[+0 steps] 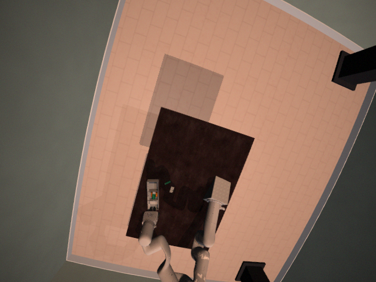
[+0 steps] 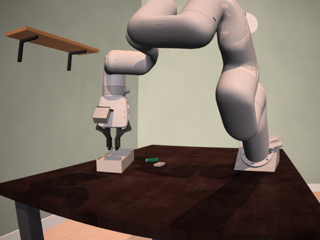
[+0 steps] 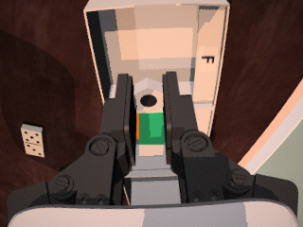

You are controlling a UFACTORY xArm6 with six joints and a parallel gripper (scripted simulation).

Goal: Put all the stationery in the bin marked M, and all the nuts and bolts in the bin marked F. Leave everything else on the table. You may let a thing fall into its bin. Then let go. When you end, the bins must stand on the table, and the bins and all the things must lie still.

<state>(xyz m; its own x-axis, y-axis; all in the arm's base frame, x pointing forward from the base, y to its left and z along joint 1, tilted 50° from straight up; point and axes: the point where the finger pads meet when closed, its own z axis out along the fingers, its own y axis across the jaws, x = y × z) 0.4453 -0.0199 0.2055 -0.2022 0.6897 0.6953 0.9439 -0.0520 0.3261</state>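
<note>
My fingers [image 1: 153, 208] [image 2: 117, 142] are closed on a grey hex nut [image 3: 148, 84], dark round hole showing, above pale bins [image 1: 147, 194] [image 2: 109, 166] [image 3: 95, 47] near the counter's [image 1: 200, 145] [image 2: 180, 193] [image 3: 38, 85] long edge.

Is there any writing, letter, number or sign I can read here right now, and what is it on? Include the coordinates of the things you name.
"F": on a pale label on the inside of the long bin unit [image 1: 148, 194] [image 2: 109, 166] [image 3: 95, 47].
Domino [image 1: 171, 189] [image 2: 159, 164] [image 3: 32, 141]: only dots, no writing.
Green battery [image 1: 167, 183] [image 2: 151, 160]: any print is too small to read.

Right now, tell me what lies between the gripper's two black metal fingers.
A pale grey hex nut, gripped by both fingers; the wrist view shows it.
</note>
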